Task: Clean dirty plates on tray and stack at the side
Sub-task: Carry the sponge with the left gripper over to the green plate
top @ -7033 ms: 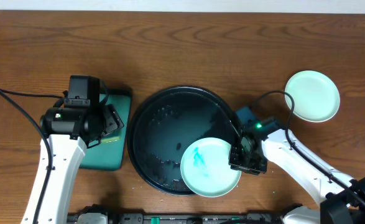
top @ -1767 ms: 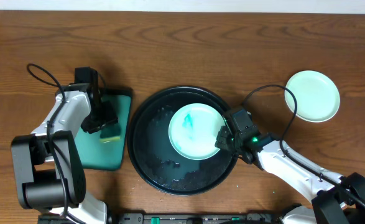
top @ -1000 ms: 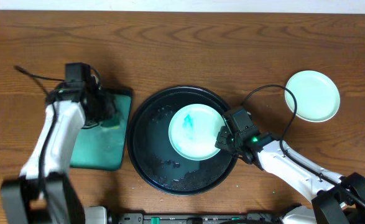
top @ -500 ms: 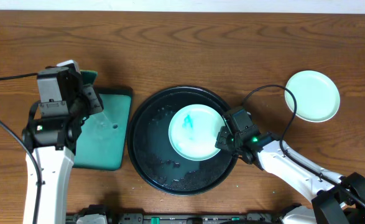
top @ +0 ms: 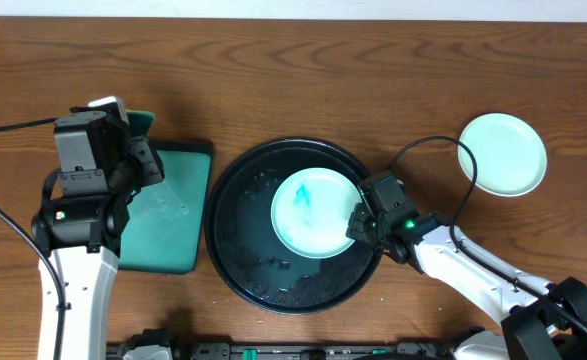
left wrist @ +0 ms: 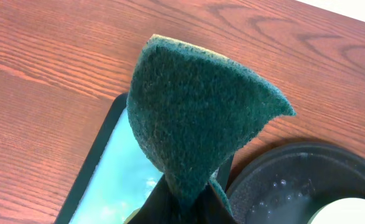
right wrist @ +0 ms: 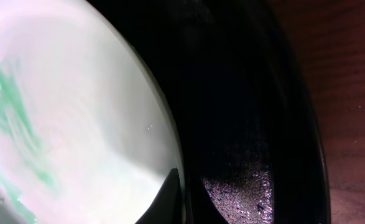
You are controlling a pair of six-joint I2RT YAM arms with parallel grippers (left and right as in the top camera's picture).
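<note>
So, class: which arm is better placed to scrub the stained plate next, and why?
Left. The left gripper holds the sponge, raised; the right gripper pinches the plate's rim, steadying it.

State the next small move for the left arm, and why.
Probably swing the left gripper right, bringing the sponge over the plate. The sponge is pinched above the green tray, the plate shows a teal smear, and the right gripper holds its rim in the black tray.

Bright, even light; wet tray point(top: 235, 190) glistens; right-wrist view blurry.
</note>
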